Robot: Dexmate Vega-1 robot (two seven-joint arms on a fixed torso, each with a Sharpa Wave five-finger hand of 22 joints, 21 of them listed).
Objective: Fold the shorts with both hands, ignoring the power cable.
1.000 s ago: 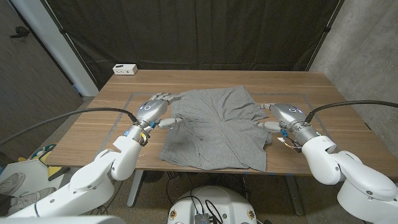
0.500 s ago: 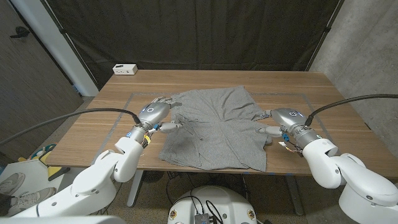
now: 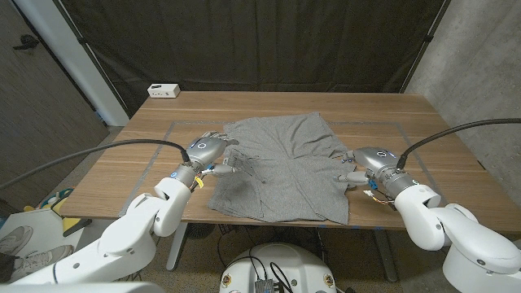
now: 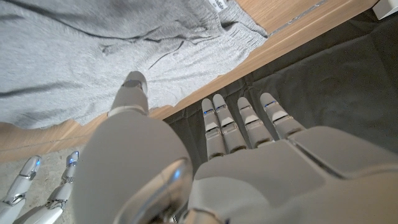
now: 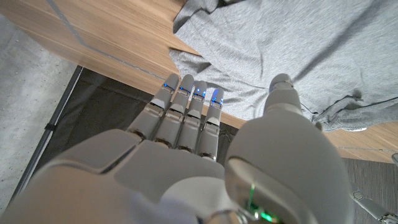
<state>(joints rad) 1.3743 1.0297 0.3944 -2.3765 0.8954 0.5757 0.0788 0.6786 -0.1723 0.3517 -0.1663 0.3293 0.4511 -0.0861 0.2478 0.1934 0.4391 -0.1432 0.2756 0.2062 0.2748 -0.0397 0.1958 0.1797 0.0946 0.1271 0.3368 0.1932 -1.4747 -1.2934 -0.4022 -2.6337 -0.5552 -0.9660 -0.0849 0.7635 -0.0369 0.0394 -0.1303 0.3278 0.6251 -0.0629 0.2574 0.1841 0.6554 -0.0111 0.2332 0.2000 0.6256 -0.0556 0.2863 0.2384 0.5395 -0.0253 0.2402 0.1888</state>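
The grey shorts (image 3: 281, 167) lie spread and creased on the middle of the wooden table (image 3: 269, 106), reaching its front edge. My left hand (image 3: 207, 150) stands at the shorts' left edge, fingers straight and thumb stretched onto the cloth. My right hand (image 3: 370, 161) is at the shorts' right edge, its thumb pointing at the fabric. Neither hand holds anything. The left wrist view has the left hand (image 4: 205, 162) with its thumb over the shorts (image 4: 124, 43). In the right wrist view the right hand (image 5: 205, 162) has straight fingers beside the shorts (image 5: 298, 43).
A small white box (image 3: 164, 90) sits at the table's far left corner. Faint tape lines mark a rectangle on the tabletop around the shorts. Black cables run along both arms. A dark curtain hangs behind the table.
Both hands have lowered a little at the shorts' sides. The shorts lie about as before.
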